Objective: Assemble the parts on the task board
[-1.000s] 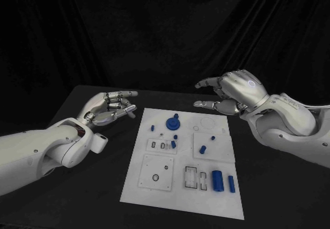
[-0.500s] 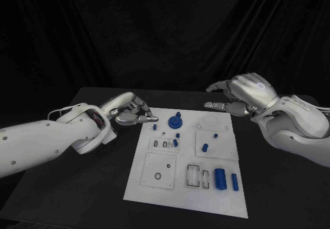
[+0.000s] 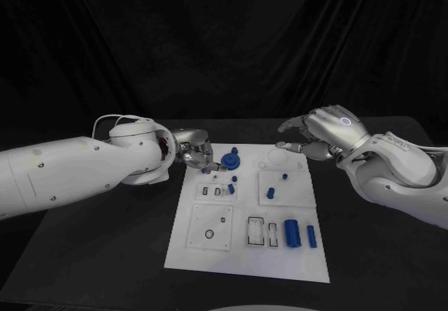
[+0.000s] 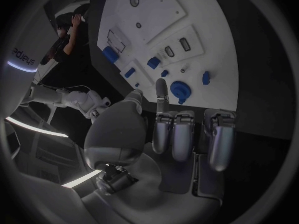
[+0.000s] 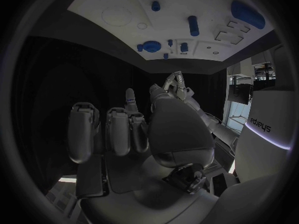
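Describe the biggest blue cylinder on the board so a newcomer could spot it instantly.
Start at the white task board and go to its near right corner. The large blue cylinder lies there beside a slimmer blue rod; it is much thicker than any neighbour.

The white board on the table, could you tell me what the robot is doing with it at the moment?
It is reaching toward small blue parts on the white board. The left hand is at the board's far left corner, close to the round blue part, and holds nothing. The right hand hovers over the far right corner, fingers apart and empty. Two blue cylinders lie near the board's near right edge.
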Controlling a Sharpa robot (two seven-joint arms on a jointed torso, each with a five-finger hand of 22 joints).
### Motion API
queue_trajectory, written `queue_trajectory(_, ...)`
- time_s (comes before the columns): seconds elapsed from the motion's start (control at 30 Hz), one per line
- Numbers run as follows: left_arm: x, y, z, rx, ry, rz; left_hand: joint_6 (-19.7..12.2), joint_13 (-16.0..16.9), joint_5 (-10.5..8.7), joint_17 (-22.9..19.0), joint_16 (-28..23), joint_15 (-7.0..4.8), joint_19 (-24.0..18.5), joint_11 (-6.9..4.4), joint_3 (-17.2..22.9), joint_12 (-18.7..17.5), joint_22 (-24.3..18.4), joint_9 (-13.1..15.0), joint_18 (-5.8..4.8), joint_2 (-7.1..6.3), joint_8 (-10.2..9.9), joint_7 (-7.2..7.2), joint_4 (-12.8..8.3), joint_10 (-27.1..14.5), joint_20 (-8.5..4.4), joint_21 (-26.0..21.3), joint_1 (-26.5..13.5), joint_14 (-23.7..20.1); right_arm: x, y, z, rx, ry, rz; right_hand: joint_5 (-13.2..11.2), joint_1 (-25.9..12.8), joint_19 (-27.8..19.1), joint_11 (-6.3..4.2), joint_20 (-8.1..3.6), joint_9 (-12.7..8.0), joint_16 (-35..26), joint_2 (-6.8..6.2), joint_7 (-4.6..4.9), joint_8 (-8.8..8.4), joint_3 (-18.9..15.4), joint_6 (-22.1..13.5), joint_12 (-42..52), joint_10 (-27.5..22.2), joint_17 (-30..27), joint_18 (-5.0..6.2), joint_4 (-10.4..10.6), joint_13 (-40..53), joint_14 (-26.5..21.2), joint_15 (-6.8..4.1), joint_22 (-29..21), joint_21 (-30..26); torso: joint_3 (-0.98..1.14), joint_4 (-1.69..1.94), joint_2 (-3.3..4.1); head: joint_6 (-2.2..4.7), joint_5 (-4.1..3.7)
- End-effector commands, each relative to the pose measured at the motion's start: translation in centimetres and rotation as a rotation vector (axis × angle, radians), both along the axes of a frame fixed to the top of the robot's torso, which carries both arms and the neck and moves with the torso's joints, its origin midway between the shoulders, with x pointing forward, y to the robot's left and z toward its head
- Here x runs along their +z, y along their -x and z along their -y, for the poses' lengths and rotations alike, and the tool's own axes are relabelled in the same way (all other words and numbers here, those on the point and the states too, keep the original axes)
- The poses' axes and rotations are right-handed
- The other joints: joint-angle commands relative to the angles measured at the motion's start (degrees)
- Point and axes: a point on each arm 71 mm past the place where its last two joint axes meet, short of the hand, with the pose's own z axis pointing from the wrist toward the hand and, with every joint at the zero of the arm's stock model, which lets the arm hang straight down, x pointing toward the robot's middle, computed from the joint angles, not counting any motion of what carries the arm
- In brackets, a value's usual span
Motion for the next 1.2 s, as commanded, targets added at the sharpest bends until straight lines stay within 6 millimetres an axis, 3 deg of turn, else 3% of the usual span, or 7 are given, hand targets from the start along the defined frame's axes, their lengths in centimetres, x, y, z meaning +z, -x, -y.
queue_trajectory(0.03,-0.7,-0.1,0.5,0.012,-0.178,-0.085,1.1,15.1,0.19,15.1,0.1,-0.54,5.9,-0.58,0.2,0.2,15.1,0.9,-0.32,0.52,0.4,-0.4,-0.3,6.0,-0.62,0.2,0.1,5.9,-0.3,-0.1,0.3,-0.032,0.009,-0.015,1.0,0.1,2.3,0.04,0.0,-0.1,0.2,0.54,-0.14,0.2,0.1,0.5,0.1,6.0,4.6,0.46,0.0,14.9,4.2,0.03,12.1,0.1,0.16,-0.25,-0.37,-0.57,-0.38)
queue_trajectory(0.37,-0.8,-0.4,3.6,-0.01,-0.25,-0.101,0.0,15.1,-1.78,15.1,0.1,-0.08,5.9,0.27,1.5,0.2,15.1,-2.0,-0.32,1.72,-8.3,0.98,-0.7,6.0,-0.46,0.2,1.9,5.9,-0.6,-0.1,0.4,-0.046,0.01,-0.026,2.3,0.2,2.3,0.04,-0.02,-0.2,0.2,0.87,-0.13,0.17,0.0,0.7,-0.3,5.7,4.5,0.45,0.2,14.5,4.2,0.02,12.1,0.1,-0.13,-0.49,-0.6,-1.73,-0.19)
queue_trajectory(0.47,-0.6,-0.5,4.3,-0.026,-0.211,-0.077,-4.9,15.1,-3.73,15.1,0.1,1.78,5.9,2.49,2.5,0.2,15.1,-6.2,-0.32,1.92,-15.6,3.76,-0.8,6.0,1.05,0.2,3.2,5.9,-0.7,-0.1,0.4,-0.05,0.008,-0.029,2.4,0.2,2.3,0.04,-0.02,-0.2,0.2,0.93,-0.13,0.16,0.0,0.7,-0.4,5.7,4.5,0.44,0.2,14.4,4.2,0.02,12.1,0.1,-0.07,-0.85,-0.62,-1.95,0.37)
queue_trajectory(0.6,-0.1,-0.5,5.1,-0.06,-0.123,-0.027,-10.2,15.1,-6.98,15.1,0.1,4.03,5.4,4.94,2.9,0.2,14.5,-10.5,-0.18,1.95,-21.4,6.36,-1.8,6.0,2.97,-0.1,5.2,5.9,-1.1,-0.1,0.6,-0.057,0.009,-0.036,2.5,0.2,2.3,0.04,-0.02,-0.2,0.2,1.0,-0.12,0.14,0.0,0.7,-0.4,5.7,4.5,0.46,0.2,14.4,4.2,0.02,12.1,0.0,-0.05,-0.98,-0.72,-2.25,0.51)
queue_trajectory(0.9,1.0,-0.3,5.7,-0.115,0.024,0.067,-26.7,14.3,-7.52,15.1,0.1,3.47,3.7,3.97,2.7,-0.5,12.9,-19.2,0.33,1.87,-23.1,5.95,-2.2,5.3,3.22,-1.1,7.1,5.9,-1.6,-0.2,0.9,-0.074,0.015,-0.052,2.6,0.2,2.3,0.04,-0.02,-0.2,0.2,1.05,-0.11,0.13,0.0,0.7,-0.4,5.7,4.5,0.45,0.2,14.4,4.2,0.02,12.1,0.1,-0.01,-1.03,-0.69,-2.46,0.54)
queue_trajectory(1.03,1.0,-0.5,5.7,-0.114,0.022,0.066,-12.1,15.1,-8.56,15.1,0.1,4.84,4.2,5.59,1.8,0.2,13.5,-16.9,0.17,1.95,-18.0,6.84,-1.0,6.0,4.07,-0.8,5.9,5.9,-1.8,-0.3,0.9,-0.079,0.018,-0.056,2.6,0.2,2.3,0.05,-0.02,-0.2,0.2,1.07,-0.1,0.12,0.0,0.7,-0.4,5.7,4.4,0.46,0.2,14.4,4.2,0.02,12.1,0.0,-0.1,-0.95,-0.7,-2.53,0.63)
queue_trajectory(1.2,0.8,-0.7,5.6,-0.097,0.0,0.056,-4.6,15.1,-8.82,15.1,0.1,3.8,5.3,4.1,0.8,0.2,14.4,-15.4,-0.11,2.17,-15.4,4.93,-0.3,6.0,3.7,-0.2,4.7,5.9,-2.0,-0.3,1.0,-0.084,0.021,-0.061,2.6,0.2,2.3,0.05,-0.02,-0.2,0.2,1.07,-0.1,0.12,0.0,0.7,-0.4,5.7,4.4,0.46,0.2,14.4,4.2,0.02,12.1,0.0,-0.1,-1.05,-0.79,-2.78,0.74)
